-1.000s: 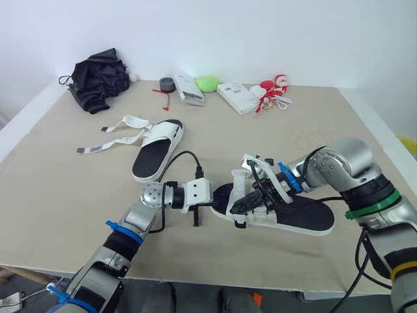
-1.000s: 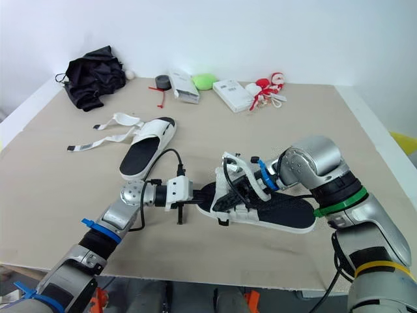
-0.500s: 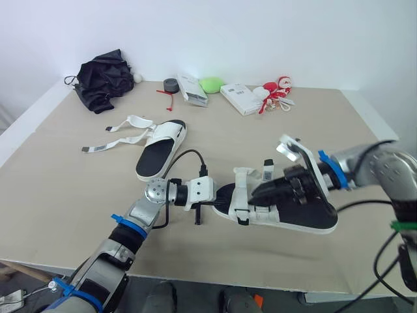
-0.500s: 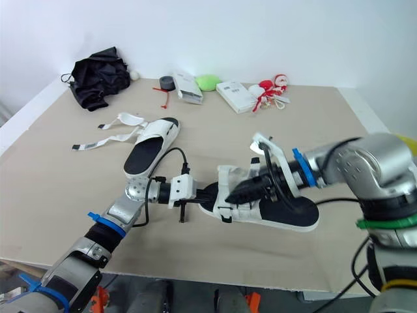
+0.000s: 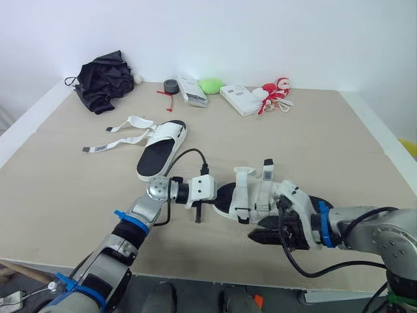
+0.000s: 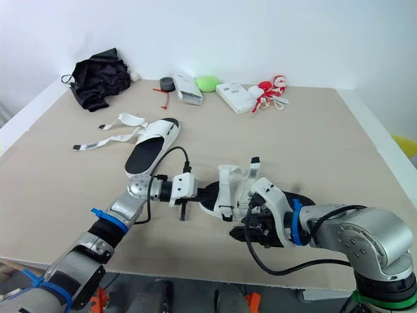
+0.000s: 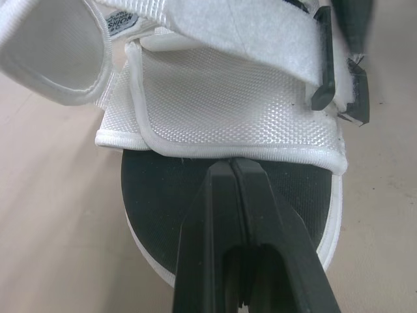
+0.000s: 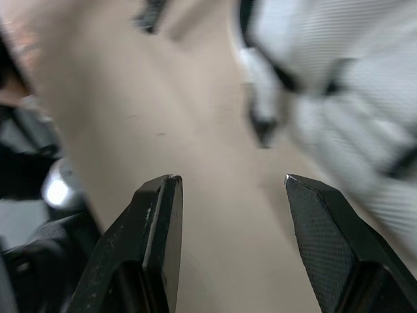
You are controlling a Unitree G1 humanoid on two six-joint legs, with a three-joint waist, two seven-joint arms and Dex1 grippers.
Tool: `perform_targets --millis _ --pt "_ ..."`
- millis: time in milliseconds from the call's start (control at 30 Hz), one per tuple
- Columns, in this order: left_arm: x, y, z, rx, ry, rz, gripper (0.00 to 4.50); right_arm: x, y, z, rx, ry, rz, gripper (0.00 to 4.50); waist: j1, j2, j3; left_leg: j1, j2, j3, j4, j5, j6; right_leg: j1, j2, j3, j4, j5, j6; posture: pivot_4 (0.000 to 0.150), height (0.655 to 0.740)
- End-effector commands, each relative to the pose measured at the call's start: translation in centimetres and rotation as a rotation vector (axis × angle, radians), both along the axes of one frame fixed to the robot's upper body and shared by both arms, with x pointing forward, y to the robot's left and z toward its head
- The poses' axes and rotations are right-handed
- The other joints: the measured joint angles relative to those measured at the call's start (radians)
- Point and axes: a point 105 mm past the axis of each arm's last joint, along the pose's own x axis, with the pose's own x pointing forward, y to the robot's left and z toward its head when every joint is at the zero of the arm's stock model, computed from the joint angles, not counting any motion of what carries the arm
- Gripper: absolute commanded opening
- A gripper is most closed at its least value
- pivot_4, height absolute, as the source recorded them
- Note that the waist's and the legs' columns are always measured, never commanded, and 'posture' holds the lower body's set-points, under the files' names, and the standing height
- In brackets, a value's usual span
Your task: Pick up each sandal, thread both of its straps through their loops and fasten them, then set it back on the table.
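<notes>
- Pressing closed, empty left end effector (image 7: pixel 232 167) against toe of black-soled white-strapped fabric sandal (image 5: pixel 251 195) near front edge of table (image 5: pixel 326 143), seemingly steadying it.
- Hovering right end effector (image 8: pixel 228 184) partly open, empty, alongside.

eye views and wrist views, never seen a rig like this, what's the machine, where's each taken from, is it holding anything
It is a two-armed humanoid robot. The two wide pictures come from cameras in its head, looking down at a table. The two close-ups come from cameras on its wrists, looking along each gripper's black fingers. On the table lie a sandal near the arms, a second sandal with loose straps, and at the back a black bundle, a tape roll, a white box and a red toy. The left gripper is shut, its tips at the near sandal's toe; whether it pinches it I cannot tell. The right gripper is open and holds nothing.
</notes>
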Motion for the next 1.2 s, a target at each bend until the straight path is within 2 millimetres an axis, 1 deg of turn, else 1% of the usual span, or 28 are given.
perform_targets --millis 33,233,367,700,767,800,833,867,900,967,1100,1200 --pt "-0.8 0.2 -2.7 0.103 0.061 -0.028 0.00 0.5 0.4 0.0 -0.008 -0.061 -0.037 2.74 0.000 0.000 0.000 0.000 0.000 0.000 0.000 0.000 0.000 0.000 0.000 0.000 0.000 0.000 0.000 0.150 0.7380" --pt "-0.7 0.2 -2.4 0.099 0.053 -0.030 0.00 1.2 1.1 0.3 0.019 -0.078 -0.052 2.74 -0.001 0.000 0.000 0.000 0.000 0.000 0.000 0.000 0.000 0.000 0.000 0.000 0.000 0.000 -0.001 0.150 0.7380" --pt "-0.7 0.2 -2.4 0.093 0.053 -0.025 0.00 2.0 1.9 0.7 0.053 -0.091 -0.053 2.74 -0.002 0.000 0.000 0.000 0.000 0.000 0.000 0.000 0.000 0.000 0.000 0.000 0.000 0.000 -0.001 0.150 0.7380" --pt "-0.9 0.2 -2.6 0.093 0.060 -0.022 0.00 2.2 2.4 1.1 0.098 -0.093 -0.050 2.74 -0.004 0.000 0.001 0.000 0.002 0.000 -0.001 0.000 0.000 -0.001 0.001 0.000 0.000 -0.001 -0.003 0.150 0.7380" --pt "-0.9 0.2 -2.6 0.094 0.061 -0.023 0.00 2.1 2.7 1.2 0.112 -0.091 -0.039 2.24 -0.004 0.000 0.001 0.000 0.002 0.000 -0.001 0.000 0.000 -0.001 0.001 0.000 0.000 -0.001 -0.005 0.150 0.7380" --pt "-0.9 0.2 -2.6 0.095 0.061 -0.023 0.00 2.0 2.7 1.2 0.116 -0.090 -0.036 2.21 -0.004 0.000 0.001 0.000 0.002 0.000 -0.001 0.000 0.000 -0.001 0.001 0.000 0.000 -0.001 -0.005 0.150 0.7380" --pt "-0.9 0.2 -2.6 0.095 0.061 -0.022 0.00 1.9 2.9 1.2 0.127 -0.087 -0.031 1.48 -0.004 0.000 0.001 0.000 0.002 0.000 -0.001 0.000 0.000 -0.001 0.001 0.000 0.000 -0.001 -0.005 0.150 0.7380" --pt "-0.9 0.2 -2.6 0.096 0.060 -0.022 0.00 1.8 2.9 1.2 0.130 -0.086 -0.027 1.19 -0.003 0.000 0.001 0.000 0.002 0.000 -0.001 0.000 0.000 -0.001 0.001 0.000 0.000 -0.001 -0.005 0.150 0.7380" --pt "-0.8 0.2 -2.6 0.096 0.060 -0.022 0.00 1.7 3.0 1.2 0.132 -0.087 -0.021 0.70 -0.003 0.000 0.001 -0.001 0.001 0.000 -0.001 0.000 0.000 -0.002 0.001 0.000 0.000 -0.002 -0.003 0.150 0.7380" --pt "-0.8 0.2 -2.6 0.095 0.060 -0.021 0.00 1.5 3.0 1.3 0.132 -0.087 -0.009 0.05 -0.003 0.000 0.001 -0.001 0.001 0.000 -0.002 0.000 0.000 -0.002 0.001 0.000 0.000 -0.002 -0.002 0.150 0.7380" --pt "-0.9 0.1 -2.6 0.093 0.062 -0.022 0.00 1.0 3.2 1.3 0.138 -0.076 0.018 0.05 -0.003 0.000 0.001 -0.002 0.001 -0.001 -0.003 0.000 0.000 -0.003 0.000 -0.001 0.000 -0.002 -0.001 0.150 0.7380" --pt "-0.9 0.0 -2.7 0.091 0.066 -0.023 0.00 -0.1 3.4 1.6 0.188 -0.040 0.083 0.05 -0.003 0.000 0.001 -0.002 0.001 -0.001 -0.003 0.000 0.000 -0.003 0.000 -0.001 -0.001 -0.002 -0.001 0.150 0.7380"
